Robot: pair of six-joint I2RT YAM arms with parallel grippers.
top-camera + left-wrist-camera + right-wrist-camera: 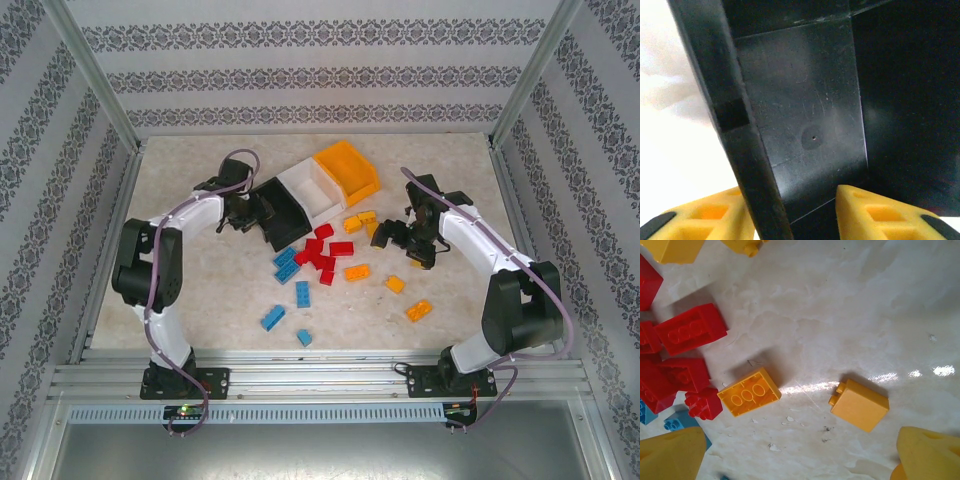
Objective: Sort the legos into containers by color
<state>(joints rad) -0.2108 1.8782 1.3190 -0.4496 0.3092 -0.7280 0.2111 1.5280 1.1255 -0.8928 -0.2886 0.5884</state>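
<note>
Tabletop (200, 300) — left end effector (252, 213) spread astride black bin (283, 210) wall; right end effector (797, 452) spread above orange-yellow legos (750, 392).

Beige marbled worktop (350, 320), glossy with small dark specks in the right wrist view (840, 315), boxed by floral-striped wallpaper walls (310, 70) and aluminium corner posts (95, 75), aluminium rails (320, 378) along the near edge, white slotted strip (310, 412) and grey panel (320, 450) below.

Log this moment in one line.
left gripper: open, astride black bin wall | right gripper: open above orange brick | bricks loose on table
</note>
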